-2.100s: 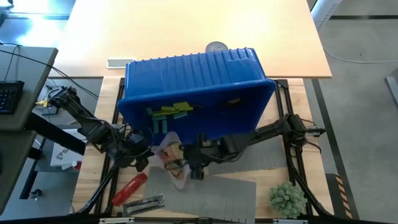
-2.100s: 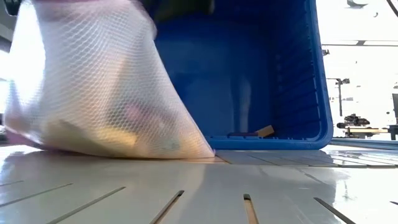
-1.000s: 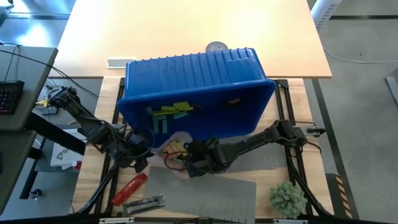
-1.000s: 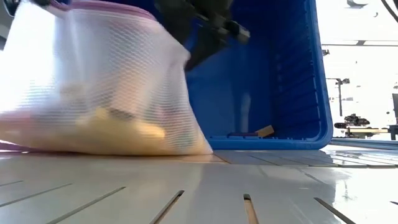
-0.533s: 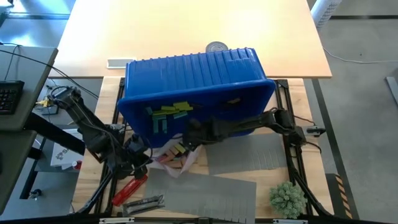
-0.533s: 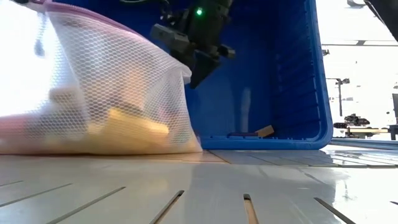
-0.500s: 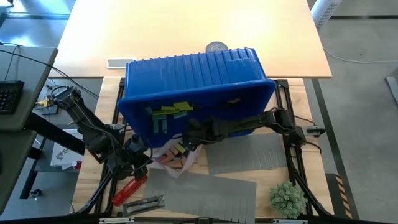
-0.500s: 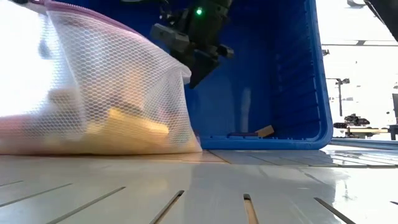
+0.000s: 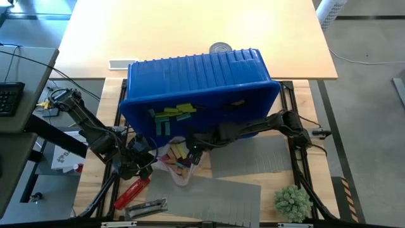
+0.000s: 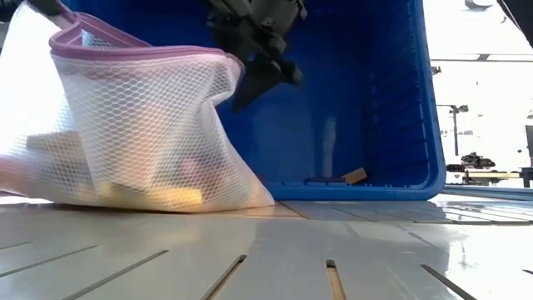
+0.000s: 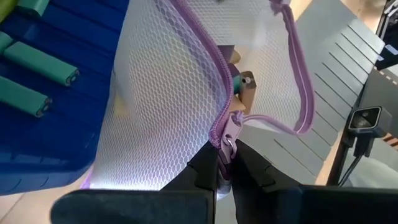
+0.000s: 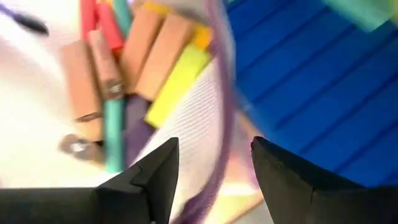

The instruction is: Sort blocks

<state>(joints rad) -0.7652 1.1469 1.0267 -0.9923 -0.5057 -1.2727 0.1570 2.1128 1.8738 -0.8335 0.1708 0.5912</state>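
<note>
- My left gripper (image 11: 225, 163) sits to the left of the mesh bag (image 9: 176, 166). Its jaws are pinched tight on the bag's purple zipper pull (image 11: 228, 134), and they hold the bag's mouth up.
- The mesh bag lies on the table (image 9: 95, 183), right in front of the blue bin (image 9: 196, 88). Many blocks (image 12: 158, 65) are inside it: tan, yellow-green, teal and purple ones, all mixed up.
- More blocks (image 9: 169, 115) lie in the blue bin, just behind the bag. They are teal and yellow-green.
- My right gripper (image 12: 214, 163) hangs over the bag's open mouth, on the bag's right side. Its jaws are apart and hold nothing.
- The blocks in the bag lie just ahead of my right jaws. Most of them point away from the jaws, side by side.
- I think my right arm is the one to reach in. It is nearer, and my left one is busy holding the zipper.
</note>
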